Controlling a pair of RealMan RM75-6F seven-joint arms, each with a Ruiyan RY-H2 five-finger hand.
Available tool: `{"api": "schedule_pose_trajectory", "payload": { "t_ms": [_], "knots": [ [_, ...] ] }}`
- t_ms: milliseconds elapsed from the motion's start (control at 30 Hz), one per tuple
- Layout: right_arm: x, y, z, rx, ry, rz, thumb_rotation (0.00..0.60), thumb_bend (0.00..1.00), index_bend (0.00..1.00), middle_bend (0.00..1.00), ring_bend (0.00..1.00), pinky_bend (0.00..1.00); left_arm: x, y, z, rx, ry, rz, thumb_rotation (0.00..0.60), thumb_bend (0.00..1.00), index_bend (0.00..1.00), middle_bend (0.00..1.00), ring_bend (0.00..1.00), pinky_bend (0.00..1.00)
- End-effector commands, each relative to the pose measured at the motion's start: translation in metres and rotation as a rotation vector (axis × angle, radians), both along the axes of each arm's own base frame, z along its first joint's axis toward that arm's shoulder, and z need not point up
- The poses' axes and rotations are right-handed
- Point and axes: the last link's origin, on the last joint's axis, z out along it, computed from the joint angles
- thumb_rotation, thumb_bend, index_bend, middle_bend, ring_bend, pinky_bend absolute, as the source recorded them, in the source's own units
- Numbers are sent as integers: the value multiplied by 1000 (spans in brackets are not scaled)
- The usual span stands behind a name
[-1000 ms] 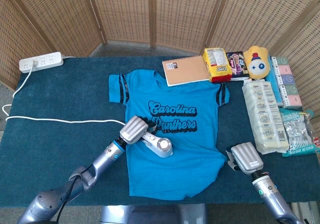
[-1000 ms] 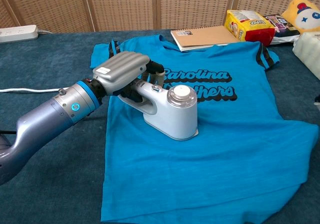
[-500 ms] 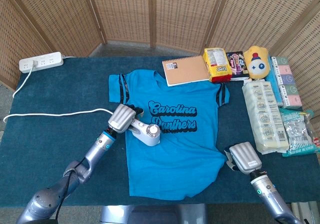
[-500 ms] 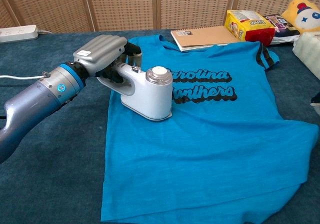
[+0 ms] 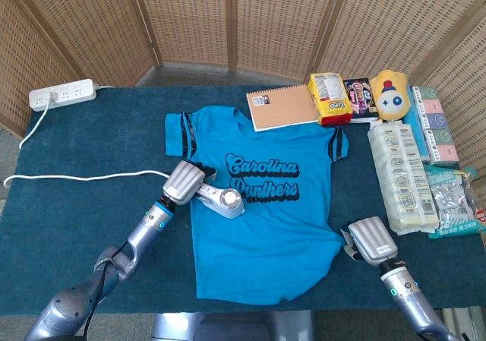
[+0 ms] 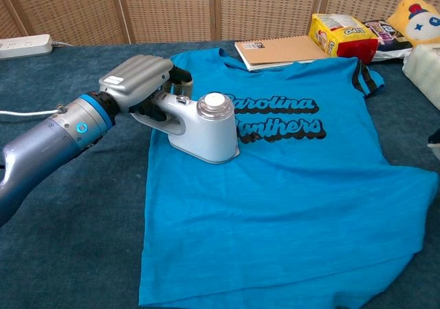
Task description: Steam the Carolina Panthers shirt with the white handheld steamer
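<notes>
Steamer [image 6: 206, 130], white: sits on shirt [image 6: 289, 185] at 9 o'clock of the lettering, left hand [image 6: 137, 82] wrapped around its handle. Right hand [image 5: 373, 240]: at hem, 4 o'clock; finger state indiscernible. Advice: keep soleplate flat, glide slowly, avoid bunching fabric.

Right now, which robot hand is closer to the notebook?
Left. The left hand grips the steamer on the shirt, below and left of the notebook. The right hand sits at the shirt's bottom right edge, farther from it.
</notes>
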Motion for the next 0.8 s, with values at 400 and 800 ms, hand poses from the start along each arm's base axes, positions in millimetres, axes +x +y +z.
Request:
{"api": "schedule_pose_trajectory", "payload": {
  "t_ms": [400,800],
  "knots": [
    [-2,2,2,-7,1,-6,600,318,717,667,657,694,35,-11,-22,-41,33,-113,596,416,516,624,594,646],
    [-2,3,3,-9,0,-7,600,319,717,667,657,694,36,-12,-21,-21,61,-153,597,415,516,624,593,641]
  ]
}}
